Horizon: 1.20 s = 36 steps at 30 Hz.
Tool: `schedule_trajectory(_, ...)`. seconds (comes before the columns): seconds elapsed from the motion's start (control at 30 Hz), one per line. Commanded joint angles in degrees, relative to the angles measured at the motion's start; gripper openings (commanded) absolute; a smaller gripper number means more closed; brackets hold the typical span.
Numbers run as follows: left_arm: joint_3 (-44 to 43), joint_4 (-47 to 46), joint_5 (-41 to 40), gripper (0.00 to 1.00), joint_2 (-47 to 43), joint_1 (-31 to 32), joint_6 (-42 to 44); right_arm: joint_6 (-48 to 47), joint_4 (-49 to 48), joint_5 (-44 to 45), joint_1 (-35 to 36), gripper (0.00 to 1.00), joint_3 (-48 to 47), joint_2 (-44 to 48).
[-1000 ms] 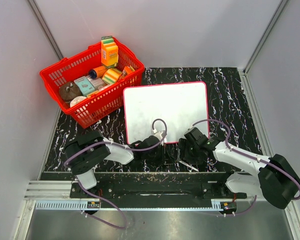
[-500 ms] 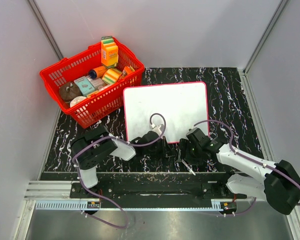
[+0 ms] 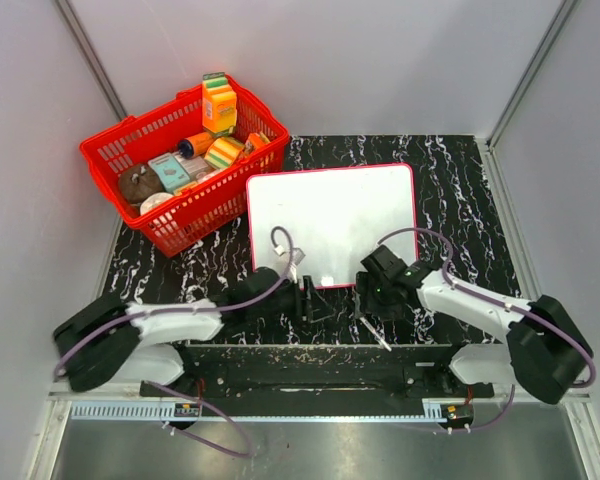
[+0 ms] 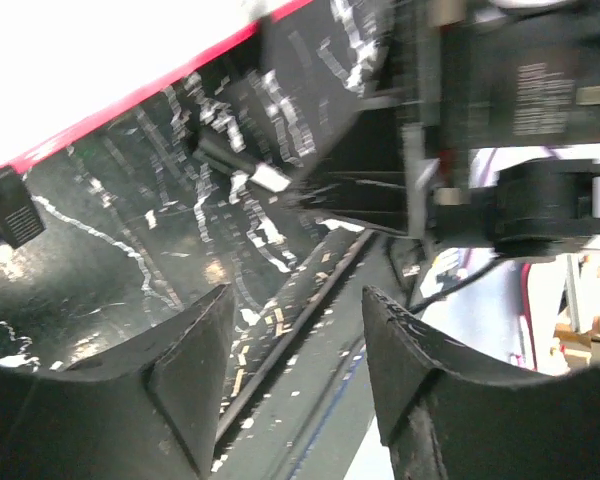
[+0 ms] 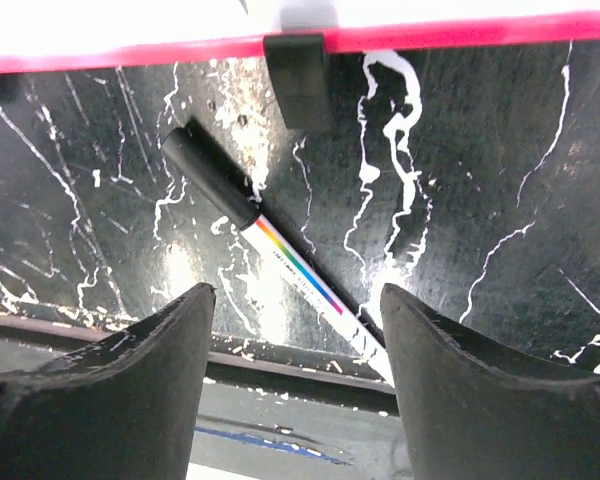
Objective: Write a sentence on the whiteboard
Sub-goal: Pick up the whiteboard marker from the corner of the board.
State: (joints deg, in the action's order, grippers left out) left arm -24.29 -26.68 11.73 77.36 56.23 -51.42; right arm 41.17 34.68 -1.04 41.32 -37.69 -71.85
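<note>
Shows the whiteboard flat and blank at mid-surface, its far left corner close beside the red basket of groceries, with bare dark marble open along its right side and beyond its far edge. Leaves only a narrow strip between the board's near pink edge and the front lip of the surface, crowded by both arms and a marker. Finds that marker black-capped, lying loose at a slant just short of the board's frame, touching neither finger. Catches the right fingers spread wide and empty, poised above and to either side of the marker. Catches the left fingers parted too, gripping nothing, aimed across the strip toward the right arm's wrist, near the board's near edge. Compared with a second ago, has the left arm stretched out long and low, its elbow swung well out toward the left wall, and its fingers drawn slightly left along the board's edge. Keeps the right arm bent in from the right, its fingers nearly where they were; board and basket unmoved, the marker turned with its white end toward the front lip.
</note>
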Motion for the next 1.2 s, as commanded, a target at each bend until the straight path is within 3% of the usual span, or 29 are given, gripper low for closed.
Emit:
schedule_trajectory(0.0, 0.3, 11.1, -3.3, 0.61, -14.0, 0.0, 5.4, -2.8, 1.9, 3.1, 0.3, 0.7, -3.5, -3.5)
schedule_trajectory(0.13, -1.8, 19.4, -7.4, 0.81, -24.7, 0.0, 7.6, -3.1, 1.3, 3.1, 0.4, 0.55, -3.7, -5.9)
schedule_trajectory(0.2, -2.5, 22.6, -9.3, 0.86, -29.7, -0.1, 8.9, -3.5, 1.4, 3.1, 0.4, 0.52, -4.1, -7.3)
schedule_trajectory(0.47, -7.3, 32.1, -14.0, 0.9, -37.1, -0.2, 11.8, -3.8, 0.4, 2.8, 2.3, 0.44, -4.8, -12.4)
schedule_trajectory(0.53, -8.1, 33.4, -14.4, 0.9, -38.3, -0.2, 12.2, -3.7, -0.9, 2.3, 2.4, 0.35, -4.2, -13.1)
schedule_trajectory(0.6, -8.7, 35.1, -15.2, 0.9, -39.6, -0.2, 12.3, -3.9, -1.5, 1.2, 2.4, 0.19, -3.7, -13.5)
schedule_trajectory(0.63, -8.8, 35.5, -15.2, 0.9, -40.1, -0.2, 12.6, -3.8, -1.8, 1.1, 2.4, 0.05, -3.5, -13.3)
schedule_trajectory(0.67, -9.0, 35.8, -15.2, 0.9, -40.5, -0.2, 12.6, -3.8, -1.9, -0.5, 2.4, 0.0, -3.2, -12.8)
schedule_trajectory(0.93, -9.1, 39.0, -14.3, 0.91, -42.7, -0.2, 13.5, -4.1, -1.5, -4.4, 2.4, 0.0, -2.4, -5.1)
schedule_trajectory(1.17, -8.0, 37.2, -10.6, 0.91, -42.8, -0.2, 12.0, -3.8, -0.8, -6.3, 2.4, 0.0, -4.8, 11.1)
